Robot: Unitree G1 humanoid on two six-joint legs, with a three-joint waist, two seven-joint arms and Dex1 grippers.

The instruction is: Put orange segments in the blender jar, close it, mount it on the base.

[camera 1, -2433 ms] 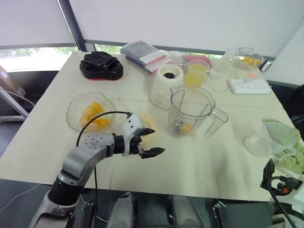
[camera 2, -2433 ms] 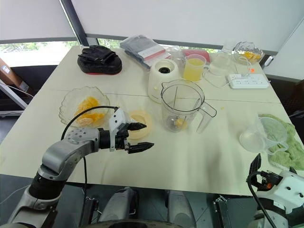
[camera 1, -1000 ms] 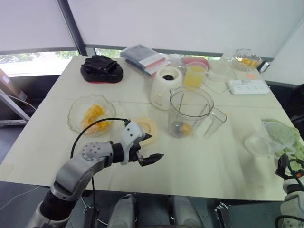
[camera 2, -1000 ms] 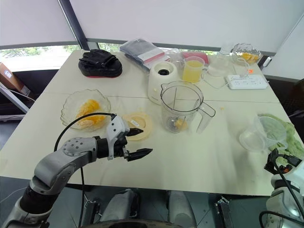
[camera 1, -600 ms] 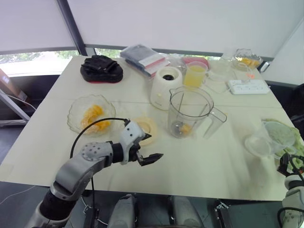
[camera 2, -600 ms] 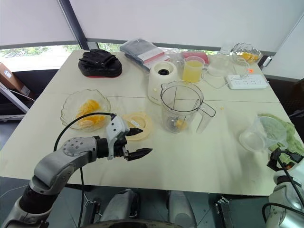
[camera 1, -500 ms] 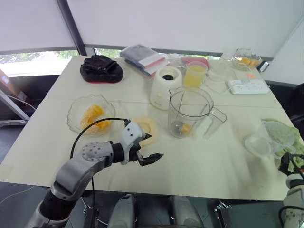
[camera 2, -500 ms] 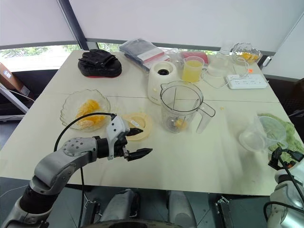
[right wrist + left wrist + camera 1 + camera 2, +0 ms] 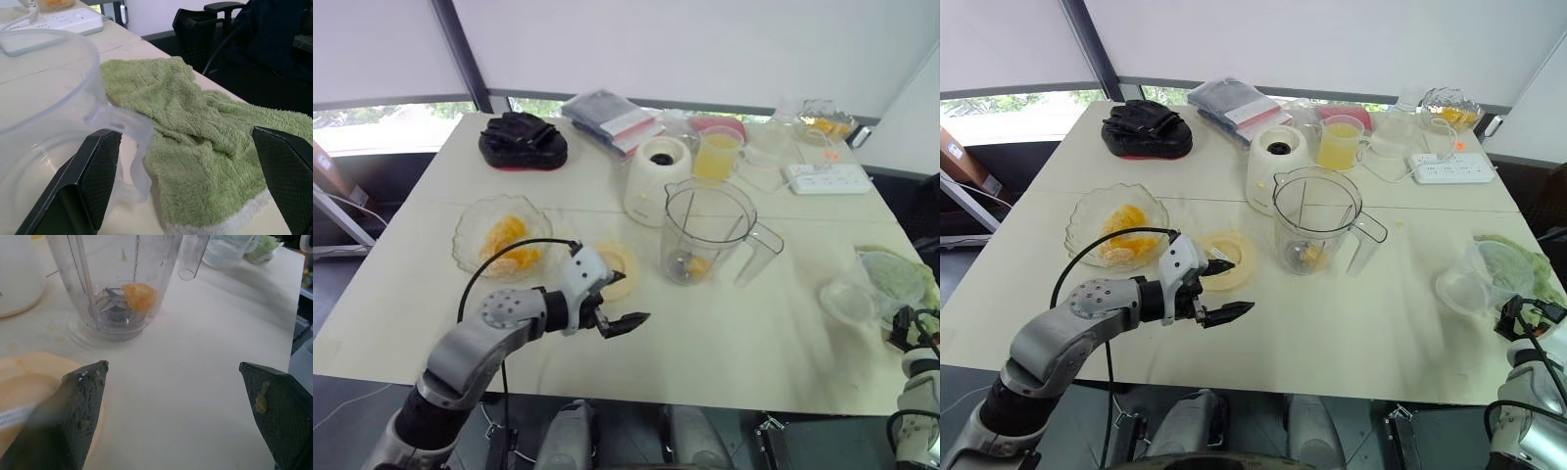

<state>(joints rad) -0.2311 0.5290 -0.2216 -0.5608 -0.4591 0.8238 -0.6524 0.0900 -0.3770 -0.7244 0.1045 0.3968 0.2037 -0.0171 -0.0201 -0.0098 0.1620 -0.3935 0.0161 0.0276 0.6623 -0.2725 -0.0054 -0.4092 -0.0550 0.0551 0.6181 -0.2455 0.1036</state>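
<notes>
Bright, even daylight comes from behind the far edge of the pale cream desk (image 9: 754, 333), where the strip of window (image 9: 382, 122) under the white roller blinds (image 9: 705, 49) is washed out almost to white. Shadows on the desk are soft and faint, and the clear plastic blender jar (image 9: 705, 230) carries only small glints. In the right wrist view the clear plastic measuring jug (image 9: 44, 98) near the lens looks hazy, while the green terry towel (image 9: 195, 127) beside it shows crisp fibres.
</notes>
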